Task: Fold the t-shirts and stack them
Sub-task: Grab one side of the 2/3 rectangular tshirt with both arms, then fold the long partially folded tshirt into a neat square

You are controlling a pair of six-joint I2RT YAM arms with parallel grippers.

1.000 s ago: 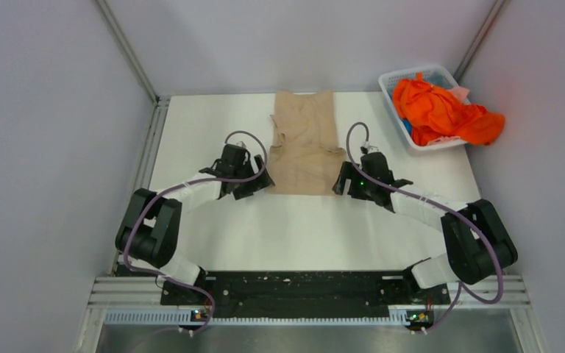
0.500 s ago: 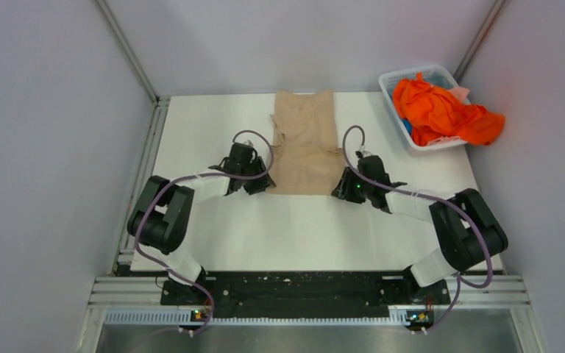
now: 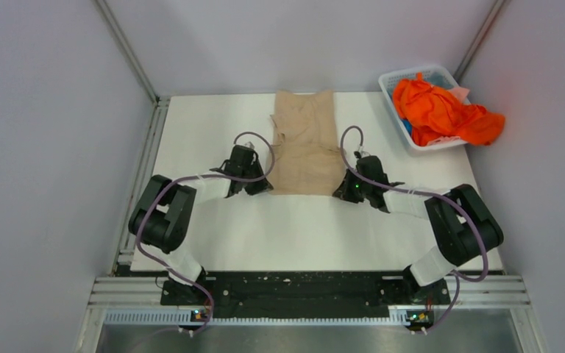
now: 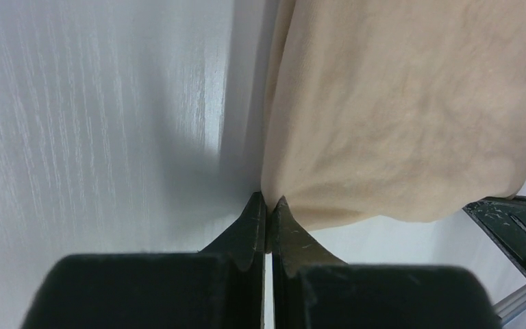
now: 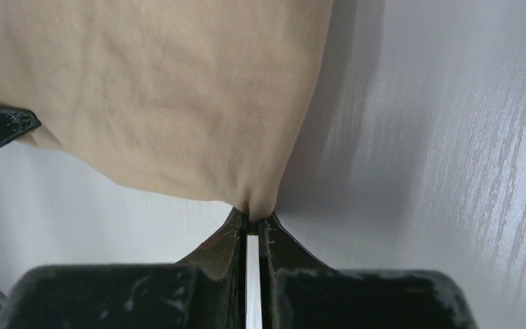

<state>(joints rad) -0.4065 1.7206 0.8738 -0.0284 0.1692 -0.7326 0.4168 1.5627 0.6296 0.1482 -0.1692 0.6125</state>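
Observation:
A beige-tan t-shirt (image 3: 305,143) lies flat, folded lengthwise into a narrow strip, in the middle of the white table, neck end toward the back. My left gripper (image 3: 267,187) is shut on its near left corner; the left wrist view shows the beige cloth (image 4: 397,110) pinched at the fingertips (image 4: 255,209). On the near right corner my right gripper (image 3: 338,191) is shut, with the beige cloth (image 5: 178,96) bunched between its tips (image 5: 236,223). Bright orange t-shirts (image 3: 441,110) are heaped in a basket at the back right.
The white lattice basket (image 3: 396,79) stands at the table's back right corner, orange cloth spilling over its right rim. Grey walls close in left, right and behind. The bare white table (image 3: 301,228) stretches between the shirt and the arm bases.
Both grippers moved inward to the shirt's near corners and closed on them; a second ago they stood open beside the hem.

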